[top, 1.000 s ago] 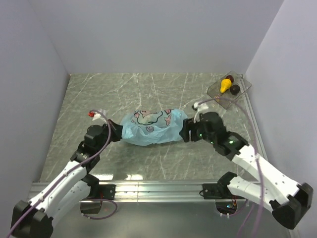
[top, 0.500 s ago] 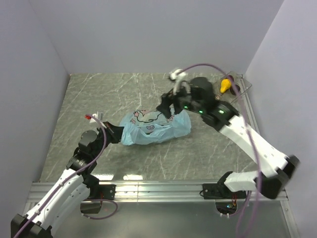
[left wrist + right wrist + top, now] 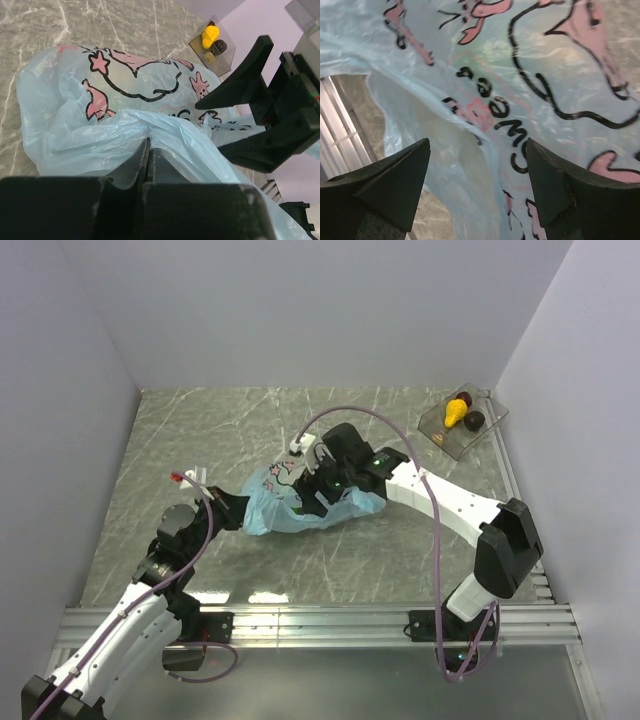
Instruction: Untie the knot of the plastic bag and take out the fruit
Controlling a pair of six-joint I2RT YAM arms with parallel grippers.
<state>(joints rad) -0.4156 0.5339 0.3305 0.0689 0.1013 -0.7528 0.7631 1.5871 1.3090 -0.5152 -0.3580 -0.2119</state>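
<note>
The light-blue plastic bag (image 3: pixel 312 498) with pink cartoon prints lies on the marble table, left of centre. My left gripper (image 3: pixel 238 512) is shut on a fold of thin plastic at the bag's left end; in the left wrist view the jaws (image 3: pixel 149 150) pinch the plastic (image 3: pixel 125 85). My right gripper (image 3: pixel 312 480) hovers open just over the bag's middle, its fingers (image 3: pixel 400 175) spread wide above the printed plastic (image 3: pixel 520 75) and empty. The knot cannot be made out. The fruit inside the bag is hidden.
A clear rigid tray (image 3: pixel 488 412) at the back right holds a yellow fruit (image 3: pixel 455 412) and dark purple fruits (image 3: pixel 474 420); it also shows in the left wrist view (image 3: pixel 227 55). White walls enclose the table on three sides.
My right arm left the bag's right end, swung sideways, and now hangs open above the bag's middle. The left gripper kept its hold on the bag's left end.
</note>
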